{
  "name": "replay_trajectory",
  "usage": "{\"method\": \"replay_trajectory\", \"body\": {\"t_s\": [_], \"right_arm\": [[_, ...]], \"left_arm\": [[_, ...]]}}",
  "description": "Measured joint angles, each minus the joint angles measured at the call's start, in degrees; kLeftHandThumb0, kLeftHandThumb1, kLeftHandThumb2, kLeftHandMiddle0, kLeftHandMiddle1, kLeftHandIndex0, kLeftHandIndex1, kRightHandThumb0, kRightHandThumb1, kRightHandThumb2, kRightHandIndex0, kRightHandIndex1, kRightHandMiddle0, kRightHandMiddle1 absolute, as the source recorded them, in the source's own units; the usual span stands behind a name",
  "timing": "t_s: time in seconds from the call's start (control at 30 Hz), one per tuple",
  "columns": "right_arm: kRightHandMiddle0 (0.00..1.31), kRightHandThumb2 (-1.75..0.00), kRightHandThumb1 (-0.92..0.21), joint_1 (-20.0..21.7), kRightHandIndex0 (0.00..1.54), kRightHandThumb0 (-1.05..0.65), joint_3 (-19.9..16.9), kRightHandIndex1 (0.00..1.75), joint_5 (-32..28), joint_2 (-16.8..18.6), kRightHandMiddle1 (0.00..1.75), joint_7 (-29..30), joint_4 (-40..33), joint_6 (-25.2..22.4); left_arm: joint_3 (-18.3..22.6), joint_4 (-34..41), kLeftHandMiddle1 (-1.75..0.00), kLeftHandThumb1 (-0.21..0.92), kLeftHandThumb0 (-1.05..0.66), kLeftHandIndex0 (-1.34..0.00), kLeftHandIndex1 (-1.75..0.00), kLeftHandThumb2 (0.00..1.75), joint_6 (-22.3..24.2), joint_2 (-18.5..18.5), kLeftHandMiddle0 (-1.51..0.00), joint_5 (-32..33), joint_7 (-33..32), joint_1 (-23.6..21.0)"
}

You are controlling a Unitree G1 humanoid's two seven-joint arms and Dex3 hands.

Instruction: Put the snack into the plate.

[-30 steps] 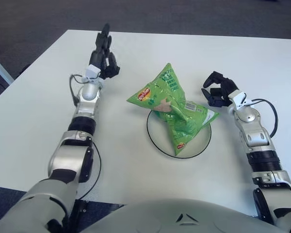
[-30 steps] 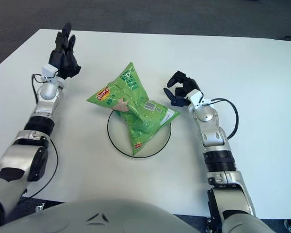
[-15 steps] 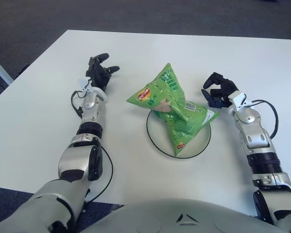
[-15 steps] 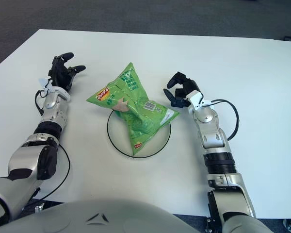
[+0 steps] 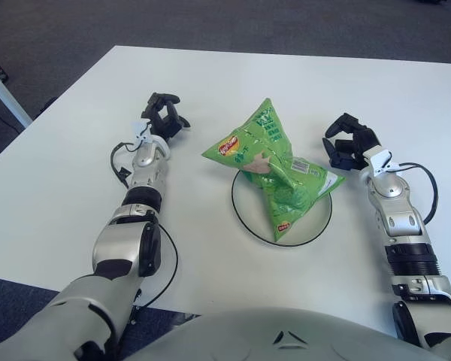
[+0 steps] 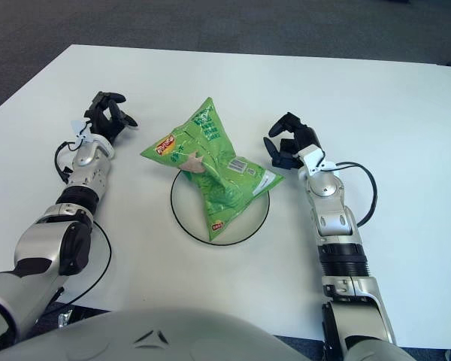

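A green snack bag [image 5: 274, 169] lies across a white plate with a dark rim [image 5: 244, 221] in the middle of the white table; its upper corner hangs over the plate's far left edge. My left hand [image 5: 164, 120] shows to the left of the bag, low by the table, fingers curled and holding nothing. My right hand [image 5: 348, 143] shows just right of the bag, apart from it, fingers also curled around nothing.
The white table [image 5: 75, 195] stretches wide on both sides of the plate. Its far edge [image 5: 286, 59] meets dark carpet, and its left edge [image 5: 37, 124] runs diagonally. A pale table leg or post [image 5: 0, 86] shows at the far left.
My left hand has dropped from a raised pose to low by the table and curled its fingers. The right hand and the bag have hardly moved.
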State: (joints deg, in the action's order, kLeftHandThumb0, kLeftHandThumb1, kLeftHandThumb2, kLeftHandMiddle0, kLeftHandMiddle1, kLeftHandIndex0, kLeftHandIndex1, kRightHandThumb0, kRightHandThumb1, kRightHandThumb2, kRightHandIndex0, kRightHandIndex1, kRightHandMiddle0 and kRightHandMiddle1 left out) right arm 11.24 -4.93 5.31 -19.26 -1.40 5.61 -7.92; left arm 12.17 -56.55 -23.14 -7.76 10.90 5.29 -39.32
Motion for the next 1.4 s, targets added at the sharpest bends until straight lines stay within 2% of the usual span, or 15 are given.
{"method": "replay_trajectory", "body": {"t_s": [0.23, 0.37, 0.63, 0.97, 1.4], "right_arm": [[0.55, -1.22, -0.40, -1.3, 1.25, -0.46, -4.0, 1.75, -1.5, 0.9, 1.75, 2.6, -0.5, 0.1], [0.57, -1.25, -0.38, -1.6, 1.29, -0.46, -6.5, 1.75, -2.8, 2.3, 1.75, 4.7, 0.4, 1.8], [0.58, -1.26, -0.37, -1.1, 1.33, -0.47, -9.7, 1.75, -4.7, 4.2, 1.75, 8.3, 3.0, 5.5], [0.59, -1.29, -0.34, -0.4, 1.35, -0.47, -11.9, 1.75, -7.0, 5.3, 1.75, 9.9, 5.1, 7.0], [0.59, -1.28, -0.35, 0.5, 1.36, -0.47, -13.9, 1.75, -10.2, 6.0, 1.75, 10.5, 5.9, 5.8]], "left_arm": [[-1.5, 5.0, -1.75, 0.42, -0.45, -0.53, -1.75, 1.19, 3.0, 0.5, -1.17, -0.4, 2.2, 2.2], [-2.5, 7.8, -1.75, 0.41, -0.45, -0.54, -1.75, 1.20, 4.9, 0.4, -1.16, -0.7, 3.9, 3.6], [-4.7, 11.1, -1.75, 0.39, -0.45, -0.55, -1.75, 1.22, 5.3, 0.2, -1.15, -2.3, 6.7, 5.6], [-4.9, 12.4, -1.75, 0.35, -0.47, -0.58, -1.75, 1.27, 5.6, 0.2, -1.13, -2.3, 8.9, 6.3], [-5.4, 12.4, -1.75, 0.36, -0.46, -0.58, -1.75, 1.27, 4.9, 0.4, -1.05, -2.1, 13.0, 6.5]]}}
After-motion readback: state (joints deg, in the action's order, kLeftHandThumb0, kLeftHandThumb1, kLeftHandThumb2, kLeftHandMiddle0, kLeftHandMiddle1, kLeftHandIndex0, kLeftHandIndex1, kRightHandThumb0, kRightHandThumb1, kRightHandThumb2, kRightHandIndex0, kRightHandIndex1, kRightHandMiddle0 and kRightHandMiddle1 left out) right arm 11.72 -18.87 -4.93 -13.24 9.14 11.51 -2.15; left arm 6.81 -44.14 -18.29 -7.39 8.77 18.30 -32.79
